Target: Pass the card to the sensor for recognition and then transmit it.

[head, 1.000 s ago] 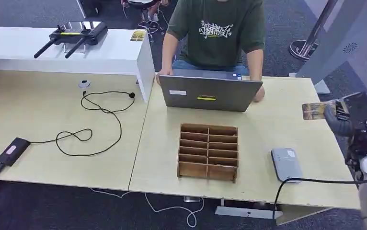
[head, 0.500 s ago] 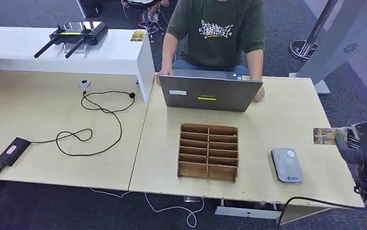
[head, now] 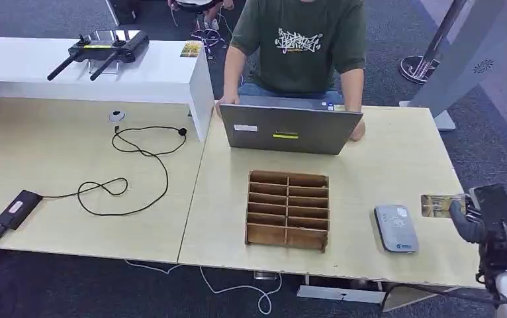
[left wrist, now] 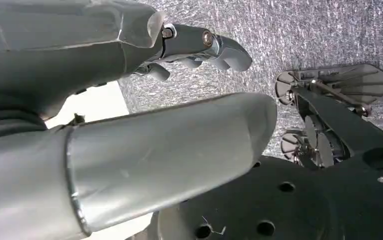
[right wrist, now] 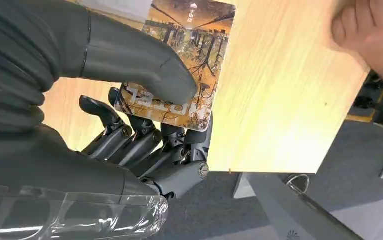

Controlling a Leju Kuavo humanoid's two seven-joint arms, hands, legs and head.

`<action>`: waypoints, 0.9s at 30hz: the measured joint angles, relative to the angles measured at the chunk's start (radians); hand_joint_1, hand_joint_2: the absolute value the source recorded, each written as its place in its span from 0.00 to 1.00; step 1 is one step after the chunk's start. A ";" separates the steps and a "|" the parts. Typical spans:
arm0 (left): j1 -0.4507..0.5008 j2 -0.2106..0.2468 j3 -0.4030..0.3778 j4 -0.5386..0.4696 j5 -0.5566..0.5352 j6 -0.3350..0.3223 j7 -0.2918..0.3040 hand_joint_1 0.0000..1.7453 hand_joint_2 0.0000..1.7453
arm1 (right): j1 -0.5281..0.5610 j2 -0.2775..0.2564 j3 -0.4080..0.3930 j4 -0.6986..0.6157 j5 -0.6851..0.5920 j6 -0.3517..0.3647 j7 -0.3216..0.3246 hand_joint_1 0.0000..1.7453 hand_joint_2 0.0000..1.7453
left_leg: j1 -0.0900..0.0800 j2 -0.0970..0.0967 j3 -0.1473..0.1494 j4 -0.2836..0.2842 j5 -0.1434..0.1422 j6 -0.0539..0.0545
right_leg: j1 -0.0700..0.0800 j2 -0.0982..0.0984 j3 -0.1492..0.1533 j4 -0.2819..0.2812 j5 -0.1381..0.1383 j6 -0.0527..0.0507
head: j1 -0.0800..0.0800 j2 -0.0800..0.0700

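— What does the right hand [head: 479, 215] have?

— It pinches the card [head: 441, 205] between thumb and fingers; most of the card sticks out past the fingertips.

— Where's the reader from there?

— The grey reader [head: 396, 227] lies on the tabletop [head: 396, 165] just beyond the card's free end, slightly nearer the robot. The card hangs beside it, not over it. I judge the next move is a short carry that way.

— Its long axis?

— Pointing out from the hand toward the reader.

— The other hand?

— The left hand [left wrist: 199, 47] hangs over the floor, fingers open, holding nothing. The right is far nearer. Past the reader sits a wooden divider box [head: 288, 210].
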 joint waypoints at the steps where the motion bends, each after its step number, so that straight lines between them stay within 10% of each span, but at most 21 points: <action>1: 0.000 0.000 0.000 0.000 0.000 0.000 0.000 0.00 0.00 | 0.000 0.006 0.000 0.002 0.004 0.001 0.003 1.00 1.00 | 0.000 0.000 0.000 0.000 0.000 0.000 | 0.000 0.000 0.000 0.000 0.000 0.000 | 0.000 0.000; 27: 0.000 0.009 0.006 0.011 0.018 0.000 0.013 0.00 0.00 | -0.190 0.035 0.133 0.245 0.128 0.021 0.048 1.00 1.00 | 0.000 -0.001 0.000 0.000 0.000 0.000 | 0.000 0.000 0.000 0.000 0.000 0.000 | 0.000 0.000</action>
